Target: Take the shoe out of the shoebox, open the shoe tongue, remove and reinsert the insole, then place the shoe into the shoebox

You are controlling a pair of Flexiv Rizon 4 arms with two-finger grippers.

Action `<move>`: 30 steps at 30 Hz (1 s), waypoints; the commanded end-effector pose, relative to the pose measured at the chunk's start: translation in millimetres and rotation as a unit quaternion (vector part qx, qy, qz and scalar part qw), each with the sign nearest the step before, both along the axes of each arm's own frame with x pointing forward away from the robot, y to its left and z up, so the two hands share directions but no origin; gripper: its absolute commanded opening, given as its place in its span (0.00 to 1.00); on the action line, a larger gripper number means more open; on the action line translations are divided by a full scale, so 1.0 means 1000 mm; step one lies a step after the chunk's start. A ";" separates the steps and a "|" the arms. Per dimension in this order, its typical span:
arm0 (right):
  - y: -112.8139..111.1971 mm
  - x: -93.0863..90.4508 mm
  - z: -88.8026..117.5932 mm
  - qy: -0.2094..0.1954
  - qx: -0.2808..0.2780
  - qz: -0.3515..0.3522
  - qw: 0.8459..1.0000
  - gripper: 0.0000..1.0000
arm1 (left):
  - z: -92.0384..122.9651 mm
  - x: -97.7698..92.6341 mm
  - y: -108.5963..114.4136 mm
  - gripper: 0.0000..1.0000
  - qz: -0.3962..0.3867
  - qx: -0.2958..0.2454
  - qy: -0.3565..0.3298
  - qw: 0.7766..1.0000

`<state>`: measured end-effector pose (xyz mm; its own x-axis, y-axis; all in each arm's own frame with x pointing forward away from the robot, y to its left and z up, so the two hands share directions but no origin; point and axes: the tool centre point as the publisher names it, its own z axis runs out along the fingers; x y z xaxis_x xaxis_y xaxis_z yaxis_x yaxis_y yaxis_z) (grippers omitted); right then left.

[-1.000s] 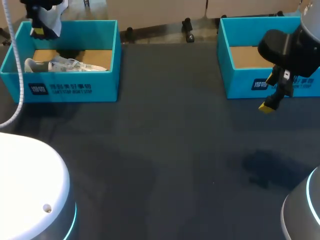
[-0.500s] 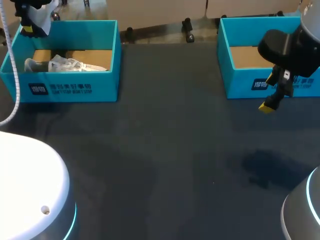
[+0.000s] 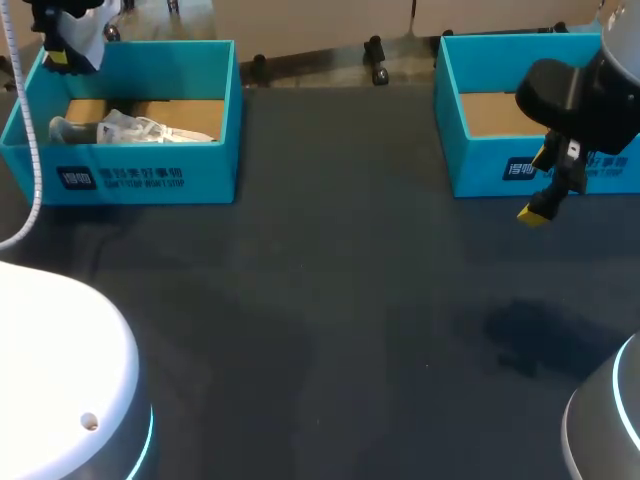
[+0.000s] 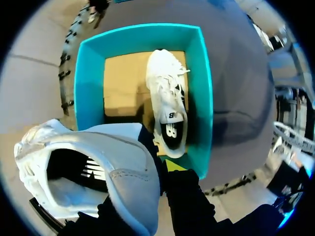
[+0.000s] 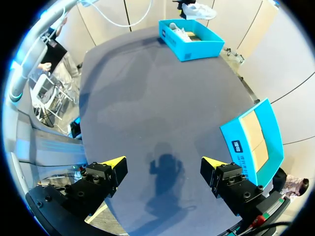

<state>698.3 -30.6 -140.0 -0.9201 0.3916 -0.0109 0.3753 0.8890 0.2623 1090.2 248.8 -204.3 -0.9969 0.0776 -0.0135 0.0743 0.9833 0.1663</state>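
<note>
My left gripper (image 3: 58, 52) hangs above the far left corner of the left teal shoebox (image 3: 140, 178), shut on the heel collar of a white shoe (image 4: 93, 172). That shoe hangs clear of the box, its opening toward the left wrist camera. Only a bit of the held shoe (image 3: 90, 35) shows at the head view's edge. A second white shoe (image 3: 130, 128) lies inside the box on the cardboard floor, also seen below the left gripper (image 4: 158, 169) as the boxed shoe (image 4: 168, 105). My right gripper (image 3: 540, 208) hovers open and holds nothing, in front of the right teal box (image 3: 500, 168).
The right teal box (image 5: 253, 140) shows only a bare cardboard floor. The dark table mat (image 3: 340, 300) stretches between the two boxes. In the right wrist view my right gripper (image 5: 162, 163) hangs high over the mat, with the left box (image 5: 193, 38) far ahead.
My left gripper with the white shoe has shifted to the left, toward the box's far left corner. The right arm has stayed still.
</note>
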 end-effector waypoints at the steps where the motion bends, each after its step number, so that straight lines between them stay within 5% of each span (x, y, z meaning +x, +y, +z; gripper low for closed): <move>1: 0.002 0.002 0.000 0.002 -0.001 0.000 1.000 1.00 | 0.008 -0.007 -0.004 0.00 -0.199 0.062 -0.002 0.978; 12: 0.002 0.002 0.000 0.002 -0.001 0.000 1.000 1.00 | 0.013 0.006 0.024 0.00 -0.445 0.109 0.046 0.888; 23: 0.002 0.002 0.000 0.002 -0.001 0.000 1.000 1.00 | 0.027 0.030 0.035 0.00 -0.684 0.090 0.039 0.723; 30: 0.002 0.002 0.000 0.002 -0.001 0.000 1.000 1.00 | 0.032 0.039 0.038 0.00 -0.687 0.082 0.033 0.721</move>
